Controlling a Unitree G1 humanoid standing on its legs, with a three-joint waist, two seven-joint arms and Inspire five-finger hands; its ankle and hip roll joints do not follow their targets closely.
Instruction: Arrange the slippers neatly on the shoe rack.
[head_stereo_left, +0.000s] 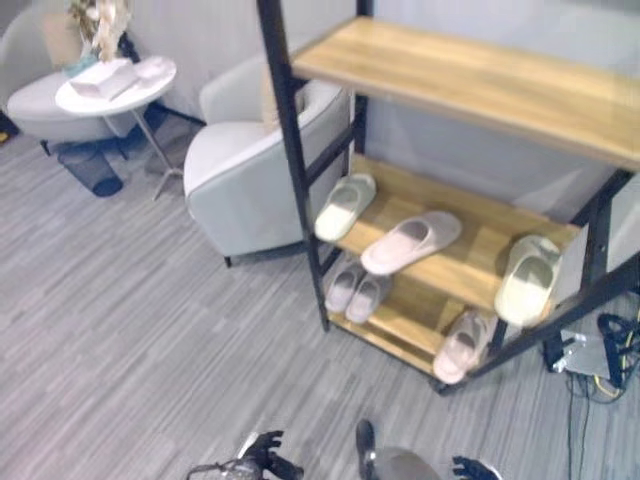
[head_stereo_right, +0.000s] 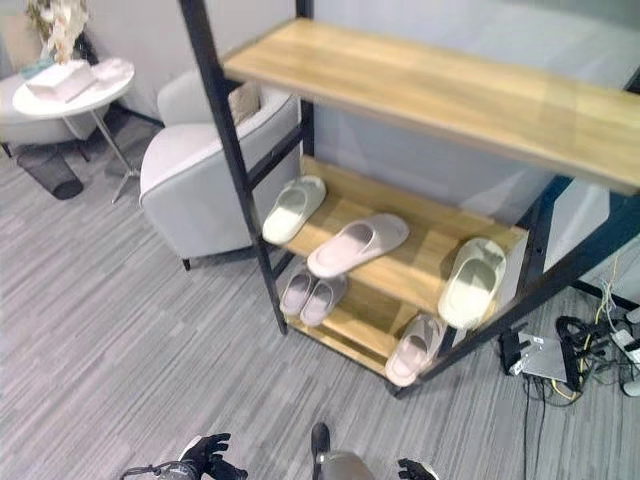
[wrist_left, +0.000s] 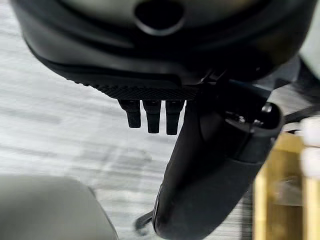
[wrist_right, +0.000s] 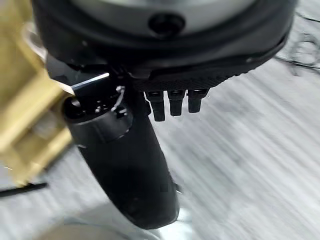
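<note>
The shoe rack (head_stereo_left: 470, 262) has a black frame and wooden shelves. On its middle shelf lie a pale green slipper (head_stereo_left: 345, 205) at the left, a pink slipper (head_stereo_left: 410, 242) in the middle and another pale green slipper (head_stereo_left: 527, 280) at the right end. The bottom shelf holds a small pinkish pair (head_stereo_left: 355, 290) side by side and one pink slipper (head_stereo_left: 462, 345) at the right, poking over the edge. My left hand (head_stereo_left: 262, 460) and right hand (head_stereo_left: 475, 468) hang low, far from the rack. Both are open and hold nothing, as the left wrist view (wrist_left: 150, 65) and right wrist view (wrist_right: 175, 55) show.
A grey armchair (head_stereo_left: 250, 170) stands just left of the rack. Further left are a round white table (head_stereo_left: 115, 85) and a dark mesh bin (head_stereo_left: 90, 170). Cables and a power box (head_stereo_left: 590, 355) lie on the floor right of the rack. The top shelf (head_stereo_left: 480, 80) is bare.
</note>
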